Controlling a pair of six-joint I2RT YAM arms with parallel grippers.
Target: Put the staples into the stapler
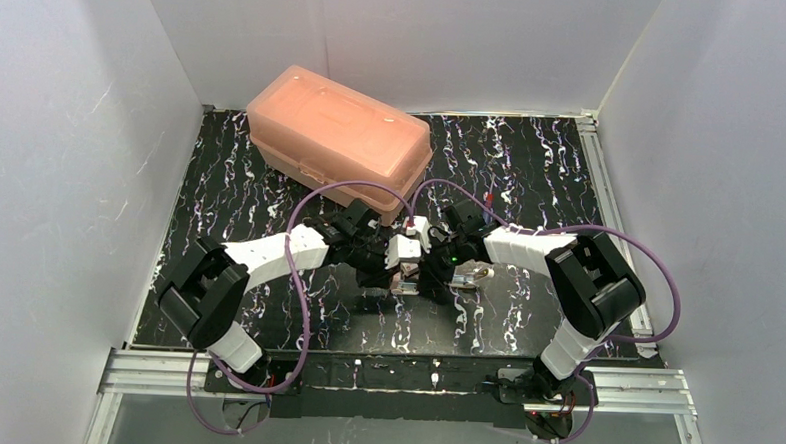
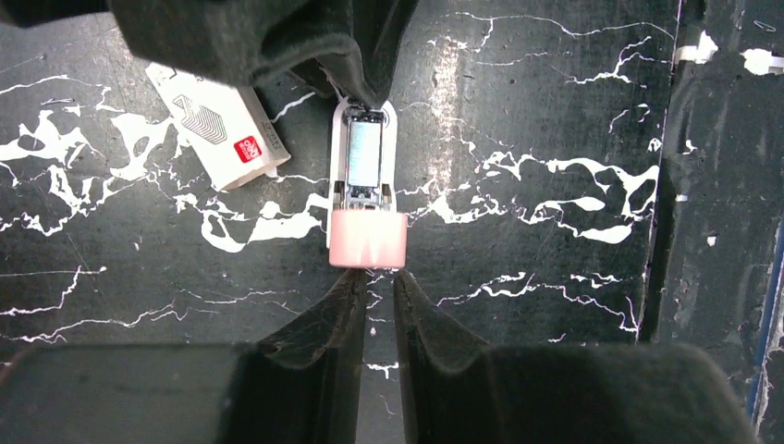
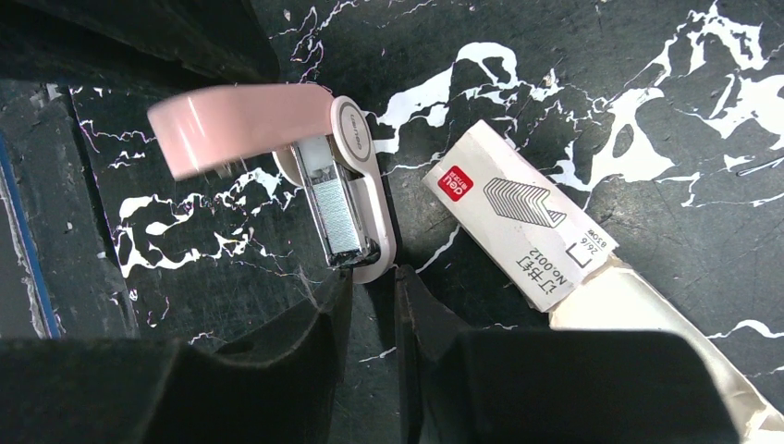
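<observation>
Left of the stapler (image 2: 365, 176), the left end effector (image 2: 377, 279) is seen with its jaws nearly together and nothing between them, just short of the raised pink lid (image 2: 367, 238). The stapler is laid on the counter (image 2: 555, 111), hinged open, with what appears to be a staple strip in the magazine (image 3: 337, 208). It is judged light, rigid and smooth, best pinched across the white base. The staple box (image 3: 518, 217) is found just beside the stapler. Right of the stapler, the right end effector (image 3: 373, 277) is closed on the end of the white base.
</observation>
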